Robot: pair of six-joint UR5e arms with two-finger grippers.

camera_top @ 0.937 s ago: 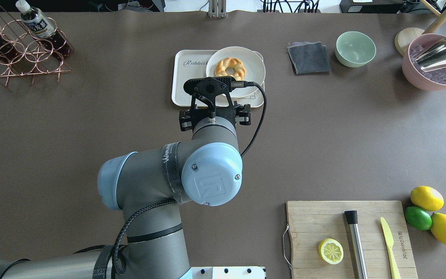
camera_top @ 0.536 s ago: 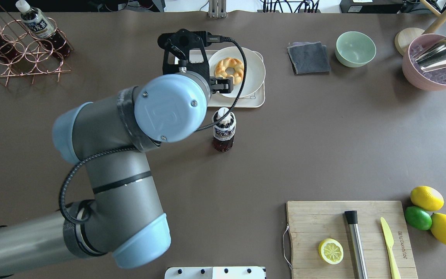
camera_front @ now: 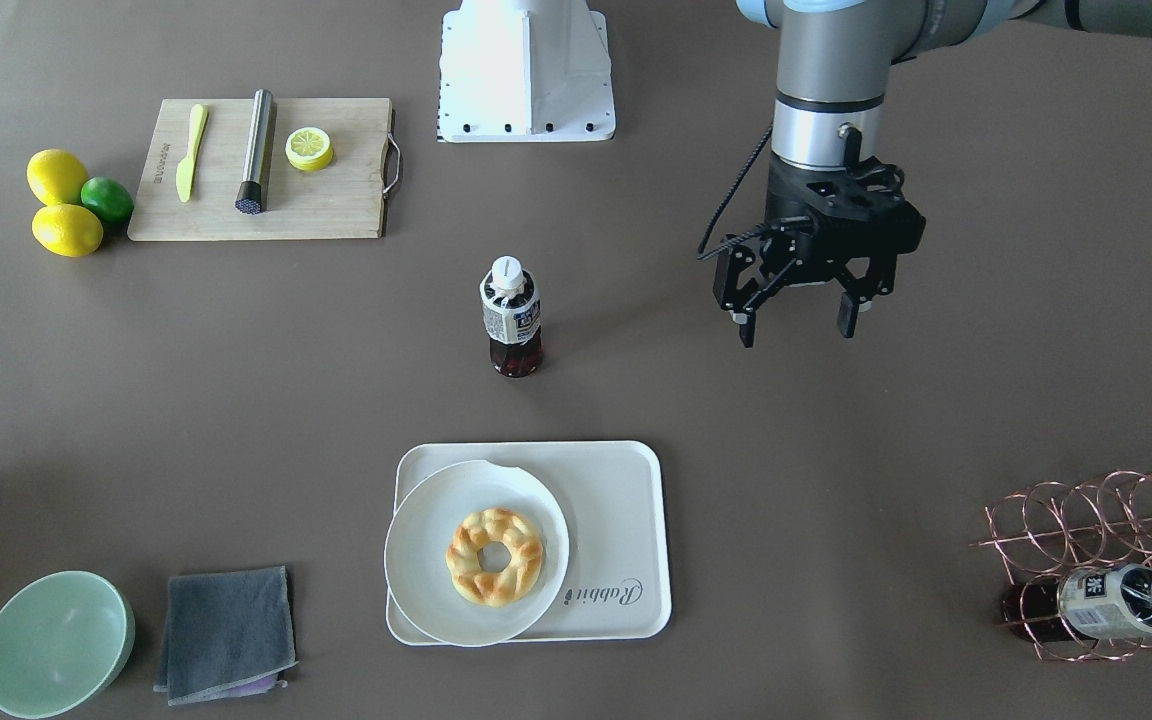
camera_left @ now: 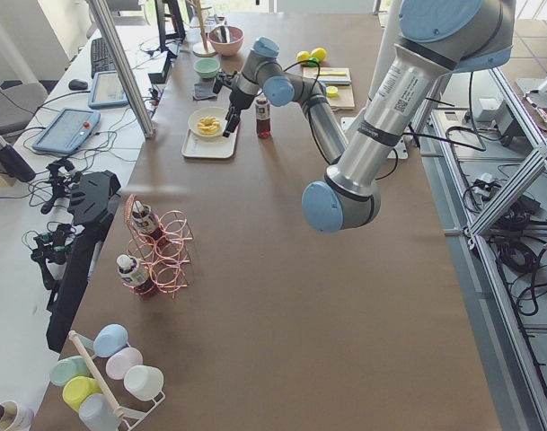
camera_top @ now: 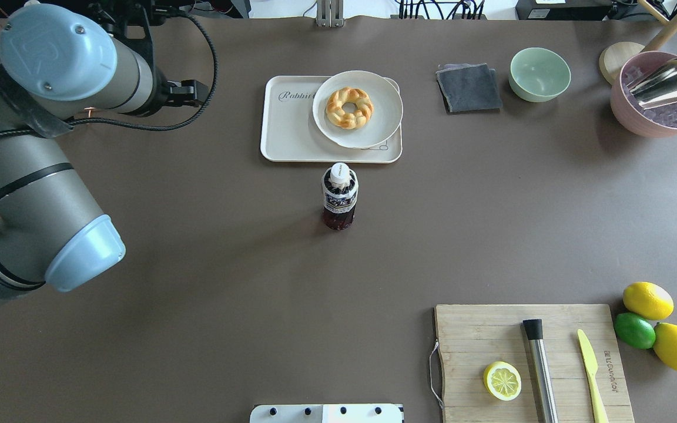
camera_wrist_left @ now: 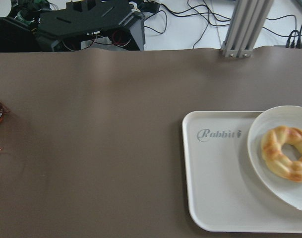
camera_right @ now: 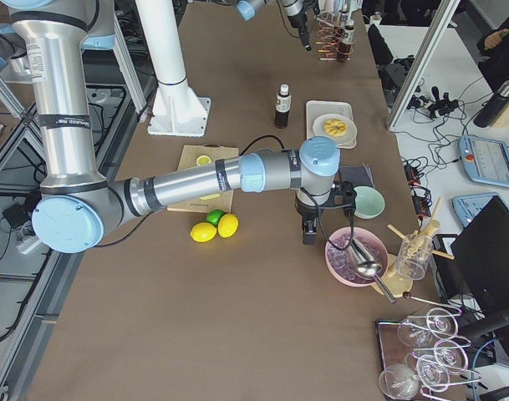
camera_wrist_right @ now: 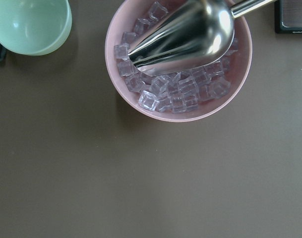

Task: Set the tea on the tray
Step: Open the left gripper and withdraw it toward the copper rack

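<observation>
**Tea bottle upright beside the tray, no hand on it**

The tea bottle stands on the surface just beside the near long rim of the tray, touching neither the tray nor the plate that carries a braided ring pastry. The left hand hangs well apart from it, fingers spread and empty. The right hand shows only in the side view, near the pink ice bowl, and its fingers are apart.

The bottle looks full, so probably light but bottom-weighted. Its thin plastic wall likely gives under a hard squeeze, and the glossy label may slide. Being tall and narrow, it should tip easily. The label band at mid-body seems the safest hold.

The tray bears grey script reading "Rabbit", and the bare patch there looks like the free landing spot. The bottle's label carries dark print too small to read.
</observation>
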